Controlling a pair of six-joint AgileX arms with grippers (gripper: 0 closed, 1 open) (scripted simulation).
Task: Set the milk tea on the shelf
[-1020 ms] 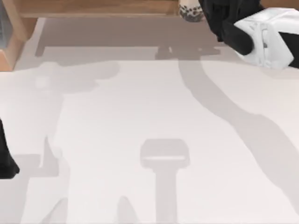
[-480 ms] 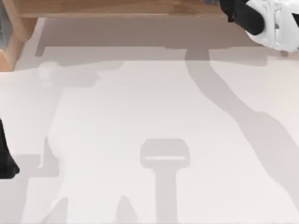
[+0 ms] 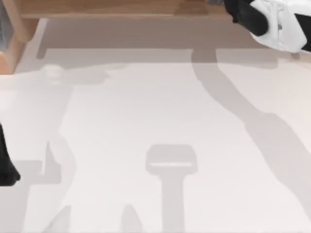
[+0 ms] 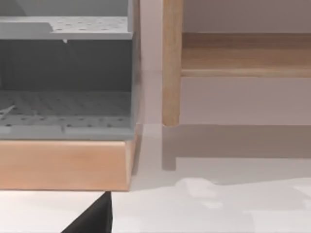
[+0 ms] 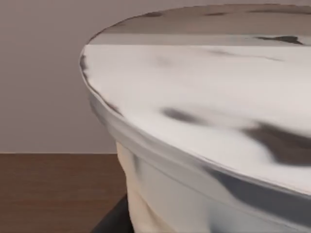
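Note:
The milk tea (image 5: 204,121) looms very close in the right wrist view, with its white, grey-mottled top, rounded rim and pale tan body. My right gripper (image 3: 234,8) is at the far right of the table, over the shelf (image 3: 107,8), shut on the cup; one dark finger (image 5: 112,219) shows beside the cup's body. The brown shelf board (image 5: 53,194) lies just below the cup. The long board (image 4: 243,53) and a side post (image 4: 171,63) appear in the left wrist view. My left arm (image 3: 7,165) is parked at the table's left edge.
A grey perforated rack (image 4: 63,73) on a wooden base (image 4: 63,162) stands at the far left beside the shelf post. The white table (image 3: 155,121) stretches in front of the shelf, crossed by the arms' shadows.
My right arm has moved farther back and to the right over the shelf, carrying the milk tea past the top view's upper edge. The left arm has not moved.

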